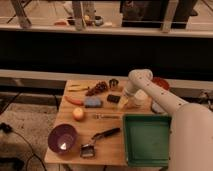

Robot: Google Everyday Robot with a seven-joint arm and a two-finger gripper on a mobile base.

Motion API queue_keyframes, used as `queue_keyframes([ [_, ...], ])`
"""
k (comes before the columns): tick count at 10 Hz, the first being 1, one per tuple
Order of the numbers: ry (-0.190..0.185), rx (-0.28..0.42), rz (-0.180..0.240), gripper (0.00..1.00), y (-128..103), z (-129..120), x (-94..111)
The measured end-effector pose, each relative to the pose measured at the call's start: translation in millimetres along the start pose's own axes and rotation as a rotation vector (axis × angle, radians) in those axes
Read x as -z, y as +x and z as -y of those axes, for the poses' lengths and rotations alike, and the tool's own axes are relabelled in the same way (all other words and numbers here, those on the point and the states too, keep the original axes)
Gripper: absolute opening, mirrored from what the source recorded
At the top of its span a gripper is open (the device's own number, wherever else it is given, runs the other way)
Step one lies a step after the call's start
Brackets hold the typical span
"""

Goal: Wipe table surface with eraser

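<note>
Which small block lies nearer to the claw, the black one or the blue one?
The black eraser, just left of the claw; the blue pad lies farther left.

We record a dim, warm-toned scene in which overhead light falls on the table surface, puts a small glare spot inside the purple bowl, leaves the band behind the table near black, and shades the gripper just right of the table's centre beneath the bright white arm.
</note>
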Motion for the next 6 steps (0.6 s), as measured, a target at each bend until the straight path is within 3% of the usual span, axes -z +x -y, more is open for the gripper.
queue_keyframes([
  [6,-0.058,0.000,0.049,0.80,-14,-8,-13],
])
